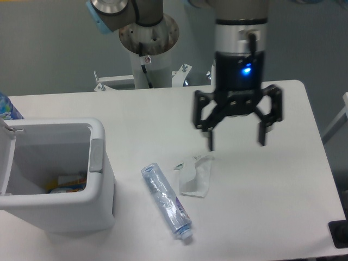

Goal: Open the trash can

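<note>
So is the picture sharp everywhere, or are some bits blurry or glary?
In the camera view, the gripper looks slightly smeared, its fingers soft-edged, while the trash can and plastic bottle are crisp. Lighting is even with soft shadows; a blue light glows on the arm above the gripper, and the clear wrapper shows faint shine.
</note>
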